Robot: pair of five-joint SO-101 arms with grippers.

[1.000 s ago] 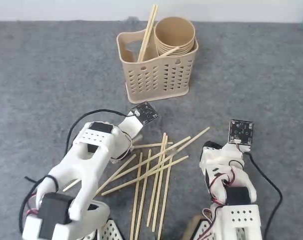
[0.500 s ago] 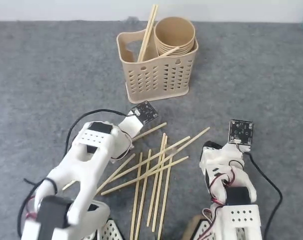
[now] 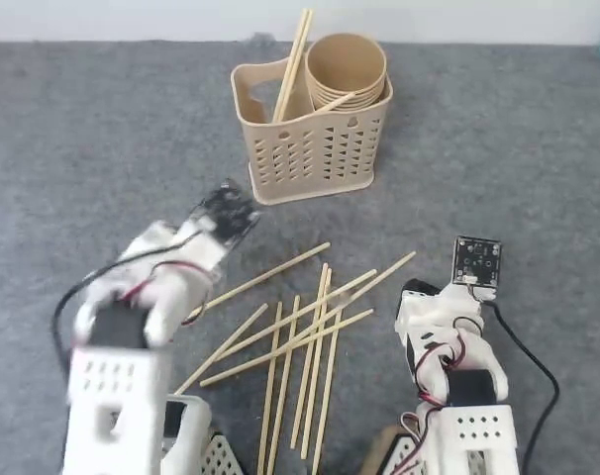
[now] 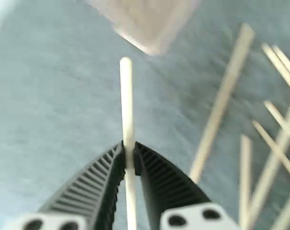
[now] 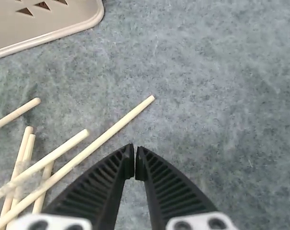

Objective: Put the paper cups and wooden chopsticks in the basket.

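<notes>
A beige basket stands at the back and holds stacked paper cups and upright chopsticks. Several loose wooden chopsticks lie fanned out on the grey carpet between the arms. My left gripper is shut on one chopstick, which points toward the basket's corner. The left arm sits left of the pile. My right gripper is shut with nothing in it, hovering over carpet just short of a chopstick's tip.
Grey carpet covers the table, with open room left and right of the basket. The basket's base appears ahead of the right gripper. The right arm stands right of the pile.
My left arm has swung to the left, away from the pile, uncovering a long chopstick that lies slanted beside it. The right arm has kept still.
</notes>
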